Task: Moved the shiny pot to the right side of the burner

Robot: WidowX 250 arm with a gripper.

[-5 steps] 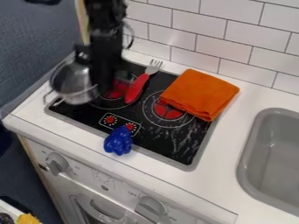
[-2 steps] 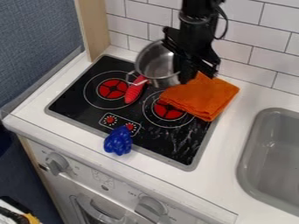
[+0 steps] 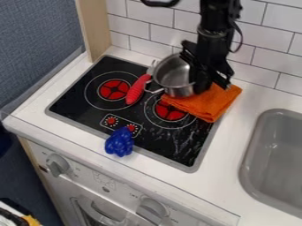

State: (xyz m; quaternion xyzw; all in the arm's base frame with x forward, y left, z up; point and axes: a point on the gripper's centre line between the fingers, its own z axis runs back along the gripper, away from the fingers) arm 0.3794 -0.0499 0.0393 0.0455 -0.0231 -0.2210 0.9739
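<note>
Pot (image 3: 171, 76) and gripper (image 3: 203, 79) have moved rightward across the stove (image 3: 73, 99)

Both were at the left burner (image 3: 114, 89) one second ago. Now the gripper is grasping the pot by its right side. The pot is tilted, near the back of the right burner (image 3: 170, 111), between the red-handled fork (image 3: 137, 89) and the orange cloth (image 3: 215, 103). I cannot tell if it touches the cloth.

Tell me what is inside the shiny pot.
Only bare metal shows inside the shiny silver metal pot; the black robot gripper covers its right part, so I can't tell what is there.
</note>
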